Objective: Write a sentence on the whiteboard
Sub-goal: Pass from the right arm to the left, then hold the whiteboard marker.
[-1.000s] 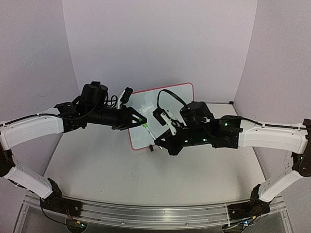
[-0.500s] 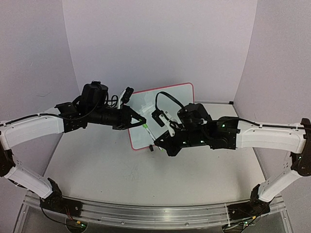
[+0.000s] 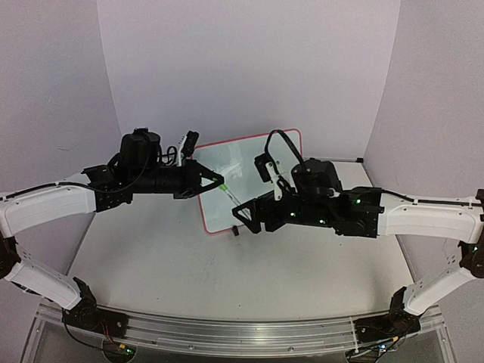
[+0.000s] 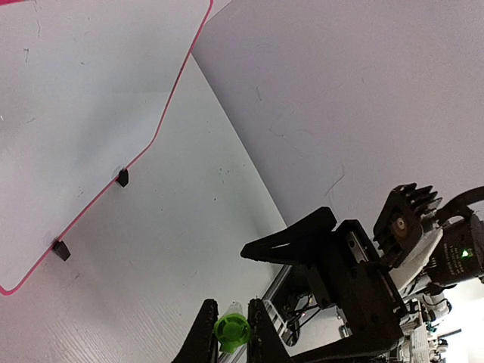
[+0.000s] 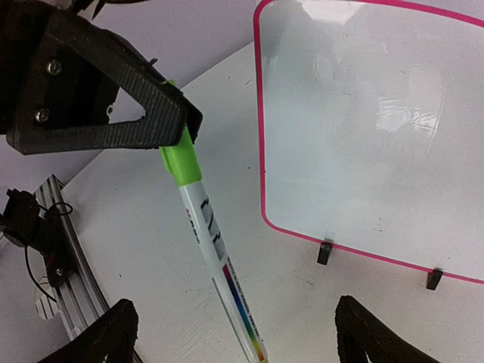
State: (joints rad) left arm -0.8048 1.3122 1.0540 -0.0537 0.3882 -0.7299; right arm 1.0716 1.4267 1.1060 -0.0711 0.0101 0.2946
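**Item 1, whiteboard (image 5: 355, 136).** Pink-framed and propped on black clip feet (image 5: 324, 253) toward the back of the surface (image 3: 189, 257), just beyond both end effectors. I find no sentence on it; the face reads blank in both wrist views.

**Item 2, marker (image 5: 206, 219).** White barrel with a rainbow stripe and a green cap (image 4: 231, 330). It is held clear of the surface, near the board's edge and apart from it.

**Item 3, left end effector (image 4: 230, 339).** Clamped on the green cap, carrying the marker alone.

**Item 4, right end effector (image 5: 236, 318).** Fingers spread wide on either side of the barrel's lower part, touching nothing that I can make out.

**Step in hand, by my judgement.** Readying the marker: the cap is on and writing has not begun.

**Next move, by my judgement.** I close the right fingers squarely on the barrel, then draw the arms apart along the marker's axis to free the cap. A skewed pull could twist the barrel loose.
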